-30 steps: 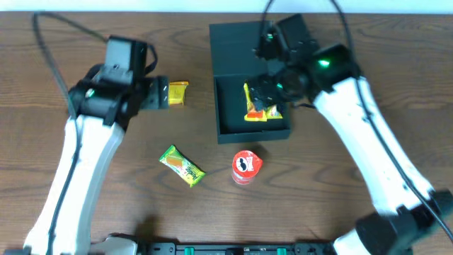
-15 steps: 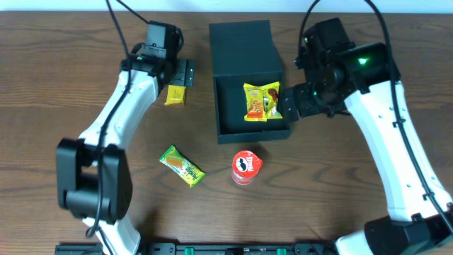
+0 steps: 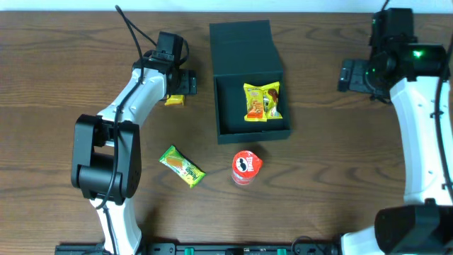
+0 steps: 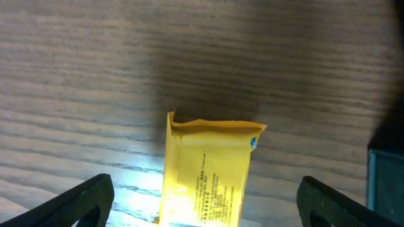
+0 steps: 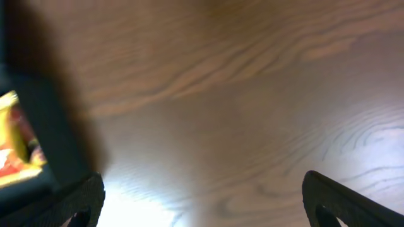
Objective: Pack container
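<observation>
Hovering with jaws spread wide, my left tool brackets a yellow packet on the table, upper left of the overhead frame. Right of it the container sits open, two yellow snack bags inside. Lower centre lie a green packet and a red can. My right tool, also open, hangs upper right.

**Left wrist view:** the flat yellow foil packet is cut off by the lower edge, and its print is too small to read. Only a corner of the dark teal-black square cardboard container shows at the right edge.
**Overhead view:** the packet lies partly hidden under the left gripper.
**Right wrist view:** blurred throughout.
</observation>
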Motion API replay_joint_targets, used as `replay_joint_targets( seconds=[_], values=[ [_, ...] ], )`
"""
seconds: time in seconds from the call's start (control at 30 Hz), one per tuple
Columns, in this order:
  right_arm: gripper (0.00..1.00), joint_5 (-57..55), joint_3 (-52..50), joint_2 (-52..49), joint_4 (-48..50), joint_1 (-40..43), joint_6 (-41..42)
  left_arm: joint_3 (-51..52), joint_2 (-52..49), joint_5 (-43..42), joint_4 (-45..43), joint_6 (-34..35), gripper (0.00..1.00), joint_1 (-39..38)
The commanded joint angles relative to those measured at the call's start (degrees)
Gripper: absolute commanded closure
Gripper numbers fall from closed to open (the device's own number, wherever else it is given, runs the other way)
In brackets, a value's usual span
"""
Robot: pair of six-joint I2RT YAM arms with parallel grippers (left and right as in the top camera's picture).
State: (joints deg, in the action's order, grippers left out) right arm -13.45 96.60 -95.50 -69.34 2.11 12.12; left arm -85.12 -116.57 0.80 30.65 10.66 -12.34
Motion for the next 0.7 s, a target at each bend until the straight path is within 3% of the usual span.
replay_joint_targets(
  seconds=[0.0, 0.3, 0.67],
  values=[
    [0.01, 4.42, -5.2, -0.15, 2.25, 3.06, -2.23, -0.96, -0.44, -0.81, 0.44, 3.37, 0.07, 0.02],
    [0.01, 23.12, -19.63, -0.17, 13.25, 4.76, -17.68, -0.85, -0.83, -0.22, 0.98, 1.46, 0.11, -0.02],
    [0.01, 24.68, -20.13, 0.07, 12.13, 3.43, -21.05, -0.85, -4.94, -0.44, 0.68, 0.44, 0.1, -0.11]
  ],
)
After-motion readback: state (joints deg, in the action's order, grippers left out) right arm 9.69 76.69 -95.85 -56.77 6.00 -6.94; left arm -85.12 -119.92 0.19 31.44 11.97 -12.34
